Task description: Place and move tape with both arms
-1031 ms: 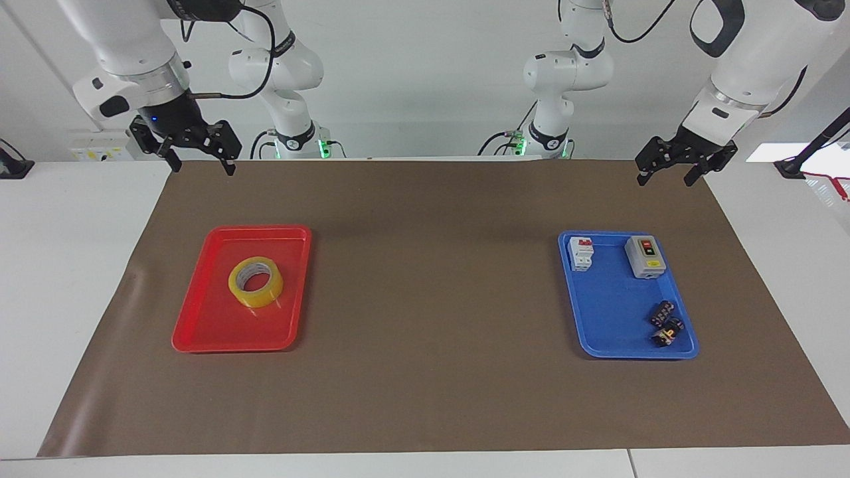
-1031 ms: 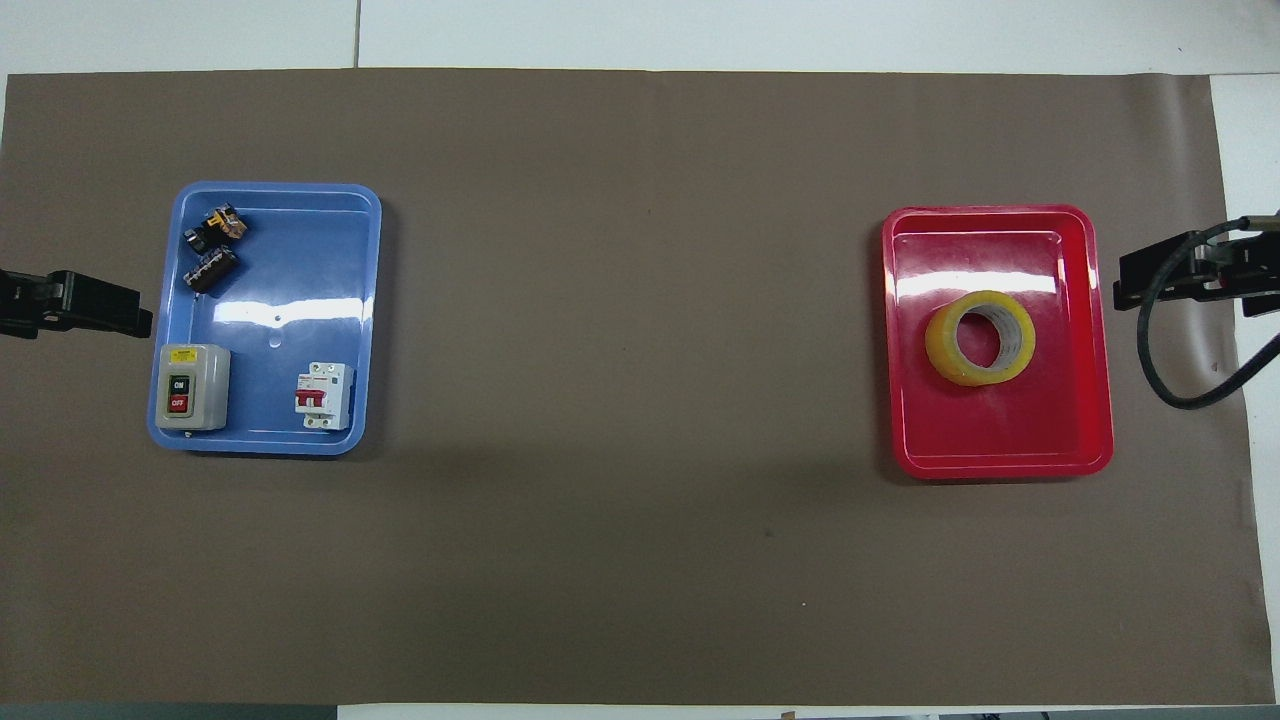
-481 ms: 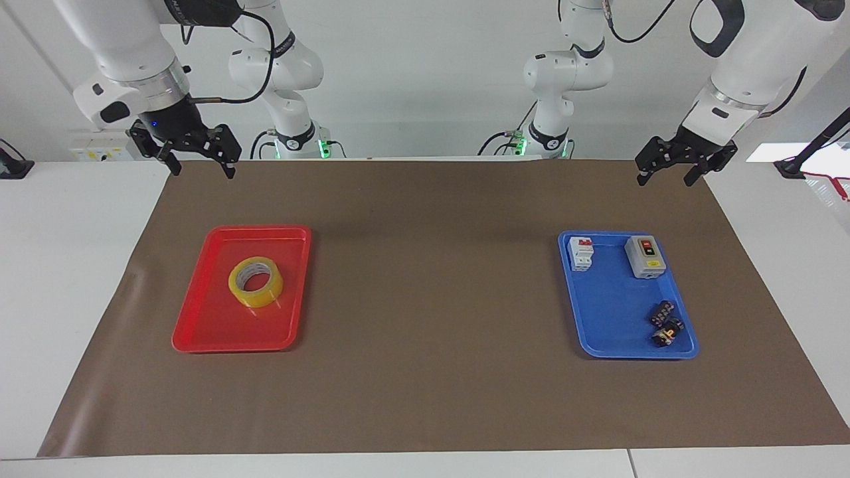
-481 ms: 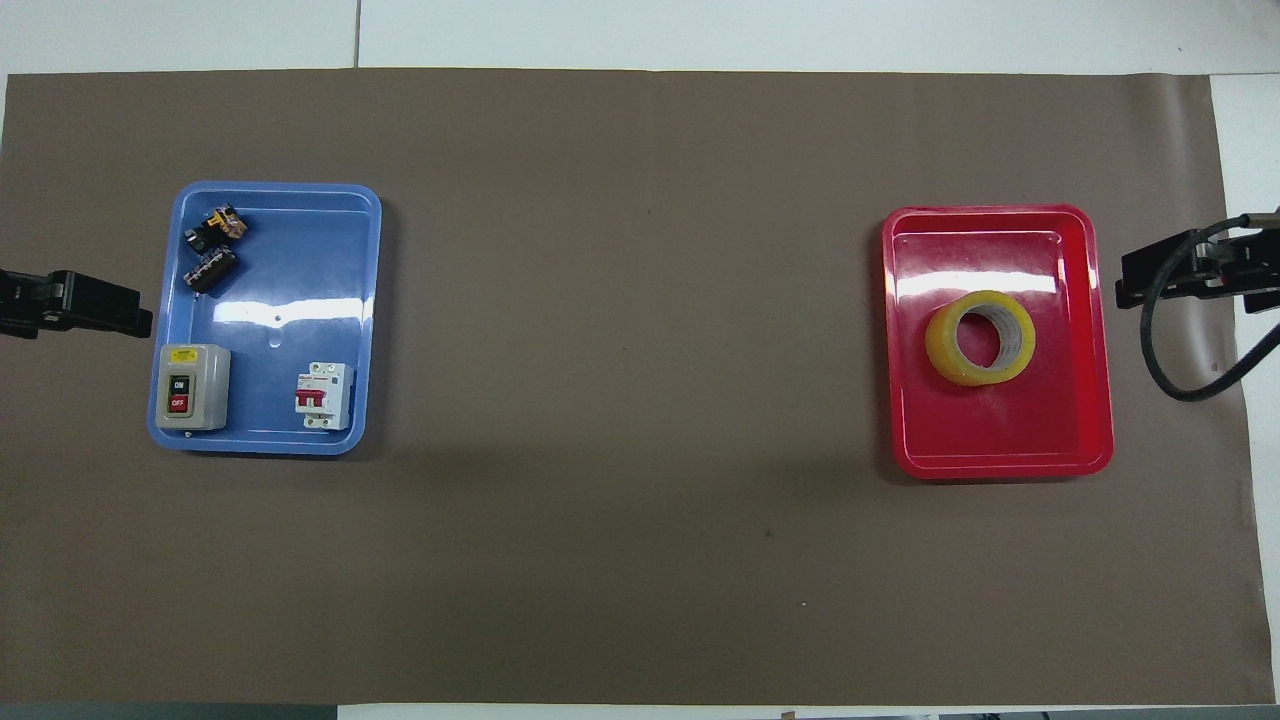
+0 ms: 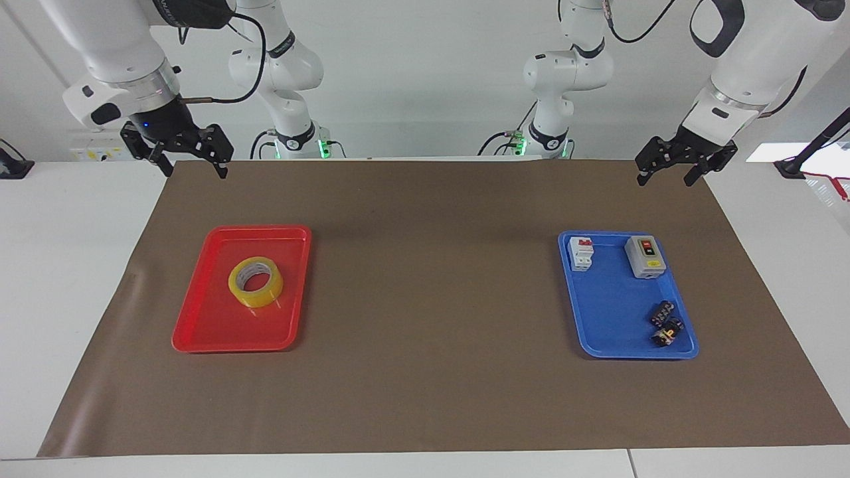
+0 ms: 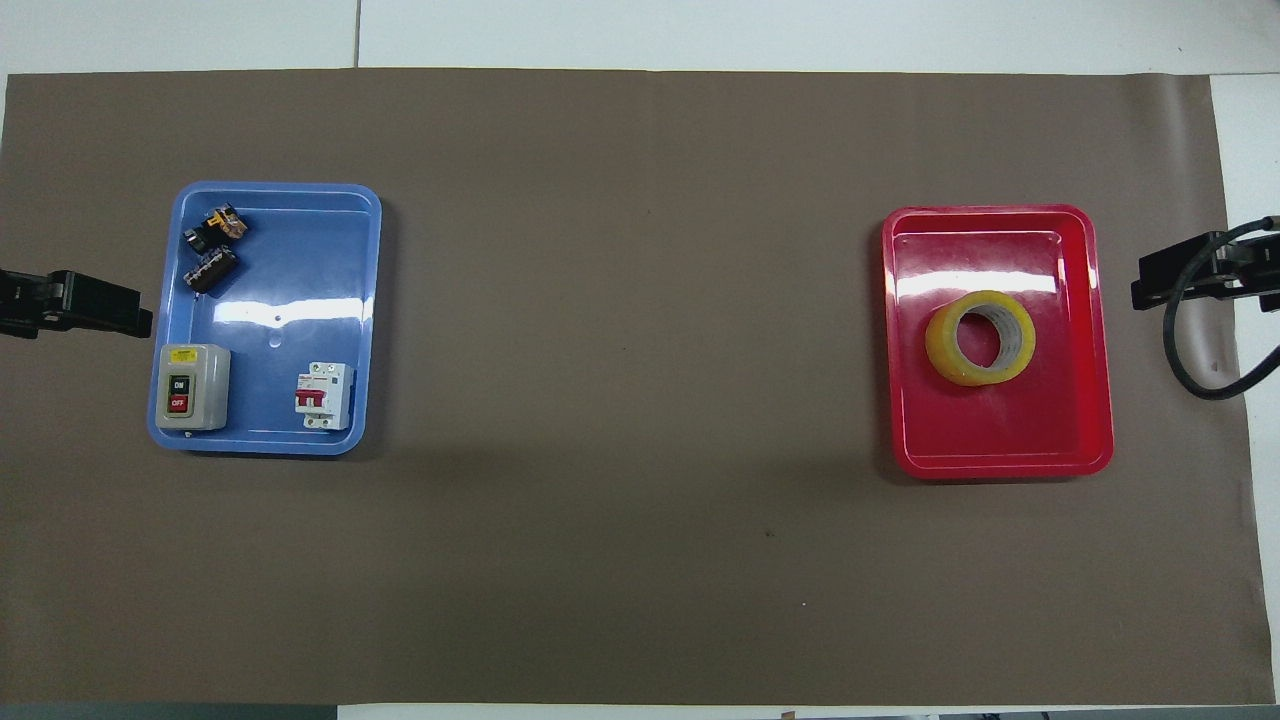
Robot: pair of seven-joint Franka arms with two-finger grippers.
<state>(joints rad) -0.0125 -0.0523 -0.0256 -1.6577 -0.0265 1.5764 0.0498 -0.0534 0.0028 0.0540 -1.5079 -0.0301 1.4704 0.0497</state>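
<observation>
The yellow tape (image 5: pixel 255 298) lies flat in a red tray (image 5: pixel 219 326) toward the right arm's end of the table; it also shows in the overhead view (image 6: pixel 941 347) in that tray (image 6: pixel 1000 432). My right gripper (image 5: pixel 194 170) is open and empty, in the air over the mat's edge beside the red tray, well apart from the tape; it also shows in the overhead view (image 6: pixel 1180 280). My left gripper (image 5: pixel 666 178) is open and empty, in the air over the mat's edge beside the blue tray, and waits; it also shows in the overhead view (image 6: pixel 95 303).
A blue tray (image 5: pixel 617 312) toward the left arm's end holds a grey switch box (image 5: pixel 645 256), a white breaker (image 5: pixel 581 253) and small black parts (image 5: pixel 666 323). A brown mat (image 5: pixel 431 299) covers the table between the trays.
My right gripper has shifted slightly away from the red tray toward its own end of the table. The tape and the left arm have not moved.
</observation>
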